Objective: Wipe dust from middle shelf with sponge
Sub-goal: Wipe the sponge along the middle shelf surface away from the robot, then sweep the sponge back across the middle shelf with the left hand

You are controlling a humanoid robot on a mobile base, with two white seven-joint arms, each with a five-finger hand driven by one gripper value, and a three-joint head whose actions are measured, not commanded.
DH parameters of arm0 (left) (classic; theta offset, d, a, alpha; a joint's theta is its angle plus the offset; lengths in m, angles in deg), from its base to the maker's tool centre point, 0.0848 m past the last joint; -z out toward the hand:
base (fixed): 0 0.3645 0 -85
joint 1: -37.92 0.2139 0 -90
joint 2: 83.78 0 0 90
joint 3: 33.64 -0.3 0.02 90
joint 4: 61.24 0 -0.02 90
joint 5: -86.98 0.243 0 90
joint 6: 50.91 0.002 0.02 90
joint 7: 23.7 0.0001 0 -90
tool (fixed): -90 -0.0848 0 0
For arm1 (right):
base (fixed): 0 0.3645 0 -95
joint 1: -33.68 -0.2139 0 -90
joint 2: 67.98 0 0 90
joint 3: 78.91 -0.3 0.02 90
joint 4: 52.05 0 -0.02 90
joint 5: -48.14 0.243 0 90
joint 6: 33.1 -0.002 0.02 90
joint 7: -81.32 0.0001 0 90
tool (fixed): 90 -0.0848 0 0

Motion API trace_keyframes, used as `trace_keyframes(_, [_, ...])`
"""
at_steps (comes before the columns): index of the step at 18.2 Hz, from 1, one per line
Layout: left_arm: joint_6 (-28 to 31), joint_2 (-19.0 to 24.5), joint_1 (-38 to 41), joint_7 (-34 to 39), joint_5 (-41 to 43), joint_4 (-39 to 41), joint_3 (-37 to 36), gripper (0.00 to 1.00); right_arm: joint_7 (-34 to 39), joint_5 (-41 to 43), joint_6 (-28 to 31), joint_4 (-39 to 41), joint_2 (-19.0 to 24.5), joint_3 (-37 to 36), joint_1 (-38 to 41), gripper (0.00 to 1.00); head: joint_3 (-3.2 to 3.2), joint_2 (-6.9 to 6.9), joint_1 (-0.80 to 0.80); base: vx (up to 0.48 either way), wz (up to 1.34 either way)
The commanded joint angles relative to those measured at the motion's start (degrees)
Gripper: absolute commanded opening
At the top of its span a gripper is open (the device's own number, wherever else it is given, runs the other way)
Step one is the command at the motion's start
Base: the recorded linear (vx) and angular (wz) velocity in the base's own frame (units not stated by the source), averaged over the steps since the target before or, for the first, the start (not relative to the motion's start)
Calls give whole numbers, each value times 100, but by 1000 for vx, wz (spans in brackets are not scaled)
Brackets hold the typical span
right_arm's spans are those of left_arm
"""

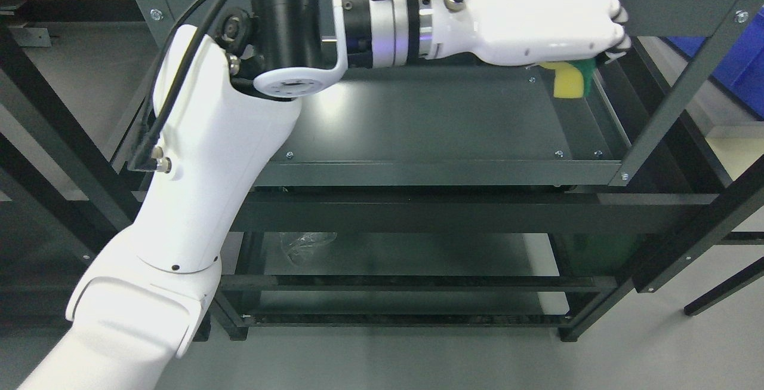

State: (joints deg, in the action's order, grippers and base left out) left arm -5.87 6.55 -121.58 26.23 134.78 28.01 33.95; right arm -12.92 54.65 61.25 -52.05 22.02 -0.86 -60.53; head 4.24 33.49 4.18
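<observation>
- Dark grey metal middle shelf (430, 121): a flat, rigid panel lying below and left of the hand.
- White left hand (537, 14): fingers curled tight around the sponge.
- Yellow-and-green foam sponge (572, 79): protrudes beneath the hand; likely light and squashy, best gripped across its sides.

A grey floor (418, 360) is being shown at the bottom; a blue bin (743, 58) is being glimpsed upper right.
</observation>
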Motion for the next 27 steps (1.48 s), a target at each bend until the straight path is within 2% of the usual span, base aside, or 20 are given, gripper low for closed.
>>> trace_keyframes(1, [-4,1096,524,-309,-1060,49,2020,2,2,0,4,100,-100,0,0,100,0,0,0,-8,80])
trace_keyframes(7, [-4,3022,1243,-309,-2800,295,2381,2,2,0,4,100,-100,0,0,100,0,0,0,8,-4])
trace_keyframes(9, [-4,3533,1534,-309,-3276,401,2513,2,2,0,4,100,-100,0,0,100,0,0,0,1,-13])
trace_keyframes(13, [-4,4333,1886,-300,-4005,410,2917,2,2,0,4,100,-100,0,0,100,0,0,0,0,0])
trace_keyframes(15, [-4,4415,1887,-291,-4104,410,2909,2,2,0,4,100,-100,0,0,100,0,0,0,0,0])
trace_keyframes(18, [-4,4240,1896,-318,-4086,418,2734,2,2,0,4,100,-100,0,0,100,0,0,0,0,0])
trace_keyframes(20, [-4,3854,1808,-335,-3868,419,2523,1,2,0,4,100,-100,0,0,100,0,0,0,0,0])
trace_keyframes(23, [-4,2704,1291,-362,-3078,401,1927,1,2,0,4,100,-100,0,0,100,0,0,0,0,0])
trace_keyframes(27, [-4,667,973,-625,-1901,235,1319,1,2,0,4,100,-100,0,0,100,0,0,0,0,0])
